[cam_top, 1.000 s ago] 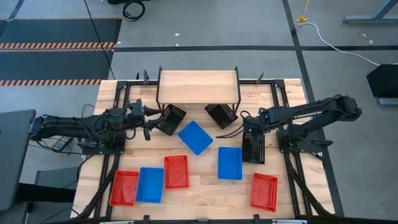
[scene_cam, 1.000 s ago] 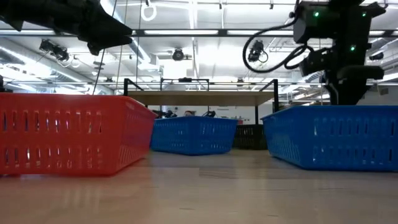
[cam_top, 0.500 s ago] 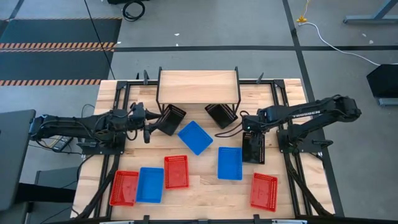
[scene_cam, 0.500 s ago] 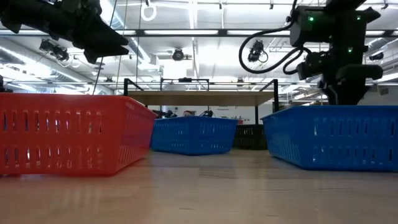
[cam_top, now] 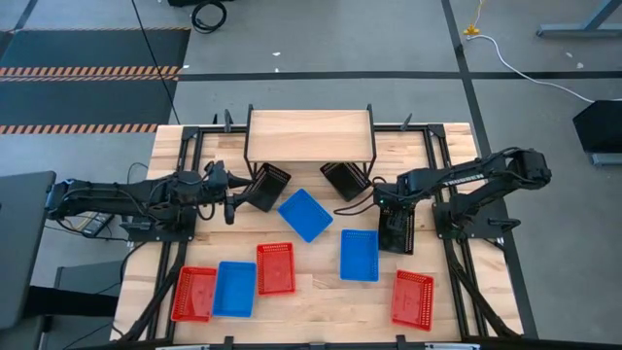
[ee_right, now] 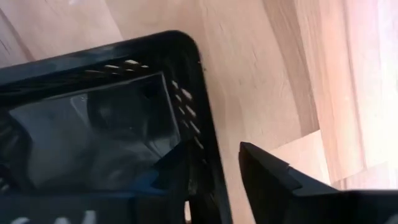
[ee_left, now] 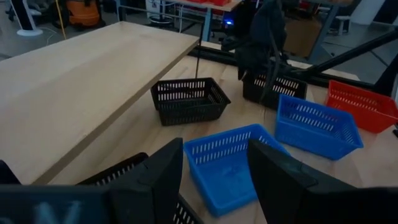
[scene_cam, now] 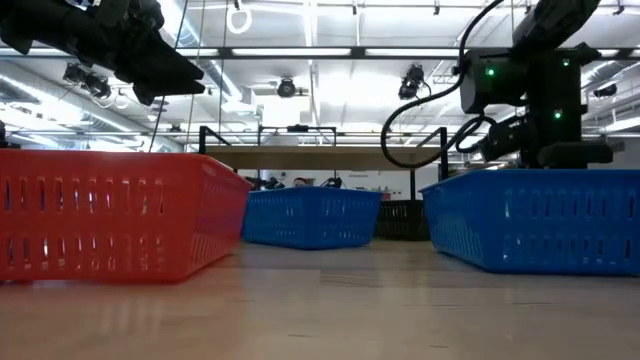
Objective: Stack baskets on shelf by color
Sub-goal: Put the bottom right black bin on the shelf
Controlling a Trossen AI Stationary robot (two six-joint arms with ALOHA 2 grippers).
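My right gripper [cam_top: 387,206] hangs low over the far short end of a black basket [cam_top: 397,231] right of centre. It is open, with one finger inside the basket's corner wall [ee_right: 202,118] and one outside it. My left gripper [cam_top: 231,201] is open and hovers beside a second black basket [cam_top: 265,187], which lies tipped by the shelf's left legs. Its fingers frame a blue basket [ee_left: 227,162] farther off. A third black basket [cam_top: 346,180] sits by the shelf's right legs. The shelf [cam_top: 309,136] stands at the far edge with its plank top bare.
Blue baskets lie at centre [cam_top: 305,214], right of centre [cam_top: 359,255] and near left [cam_top: 234,289]. Red baskets sit near left [cam_top: 193,294], beside it [cam_top: 275,267] and near right [cam_top: 412,298]. A black frame rail [cam_top: 442,175] runs along the table's sides.
My right gripper has sunk toward the black basket below it and shifted slightly toward the table's left. The baskets have stayed where they were.
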